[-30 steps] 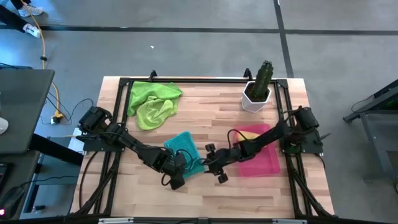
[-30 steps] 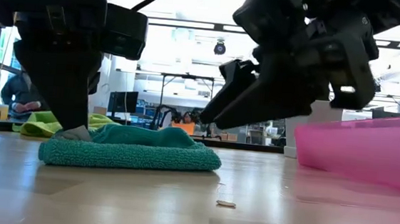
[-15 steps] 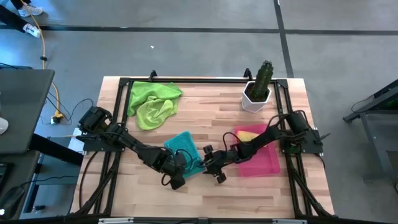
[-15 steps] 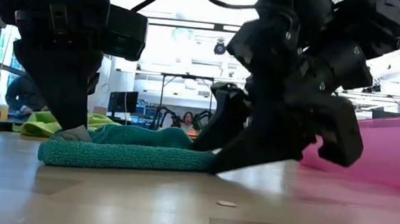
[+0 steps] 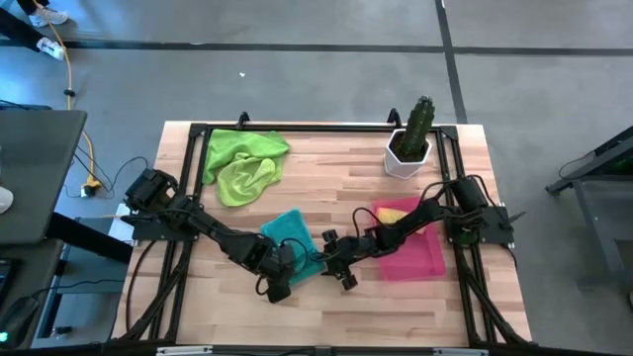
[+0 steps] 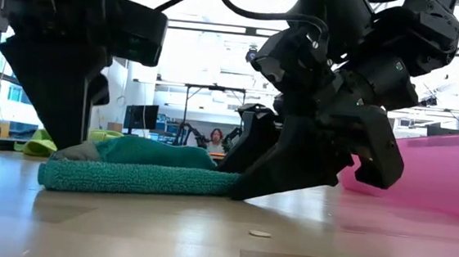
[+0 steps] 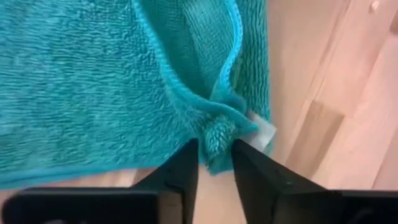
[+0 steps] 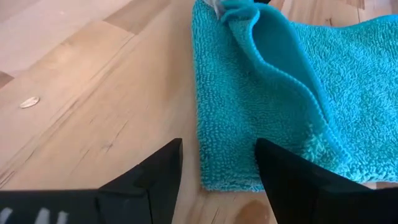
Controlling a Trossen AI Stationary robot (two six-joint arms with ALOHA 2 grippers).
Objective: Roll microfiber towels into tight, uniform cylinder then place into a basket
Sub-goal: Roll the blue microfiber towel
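Since a second ago, my right gripper (image 5: 336, 268) has dropped from above the bench (image 5: 336, 188) to its surface and slid in against the near right corner of the teal towel (image 5: 295, 241); my left gripper (image 5: 280, 281) has stayed at the towel's near left corner. That left gripper is opening around a bunched corner of the teal towel, the fold between its fingers (image 7: 183, 171) beside a small white tag (image 7: 263, 132). My right gripper is spread apart, its fingers (image 8: 158, 171) straddling the towel's edge without gripping it. One flap of the towel is folded over on itself. Two lime green towels (image 5: 242, 163) lie crumpled at the far left of the bench. To the right sits the pink basket (image 5: 430, 259), with the yellow towel (image 5: 398, 211) in its far end. A white pot with a cactus (image 5: 411, 139) stands beyond the basket.
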